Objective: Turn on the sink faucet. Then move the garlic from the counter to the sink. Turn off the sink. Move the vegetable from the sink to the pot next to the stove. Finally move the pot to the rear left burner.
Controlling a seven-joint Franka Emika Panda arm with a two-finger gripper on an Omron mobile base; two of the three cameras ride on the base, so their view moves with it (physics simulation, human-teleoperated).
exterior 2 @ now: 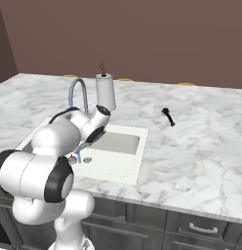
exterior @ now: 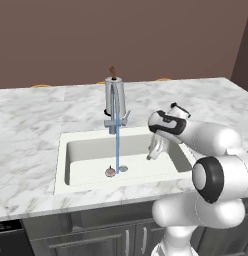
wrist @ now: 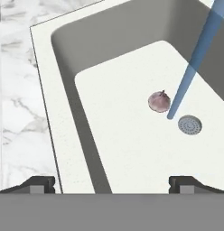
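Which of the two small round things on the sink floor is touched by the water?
Neither quite: the stream lands between them, beside the pinkish-white garlic bulb; the grey metal drain lies slightly apart.

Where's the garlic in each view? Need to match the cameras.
Left base view: garlic on the sink floor, just left of the drain.
Right base view: garlic beside the arm's edge, left of the drain.
Hand view: garlic centre-right, upper left of the drain.
Shared landmark: the water stream landing beside it.

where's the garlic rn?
The garlic lies on the sink floor, just beside the drain, where the water stream lands.
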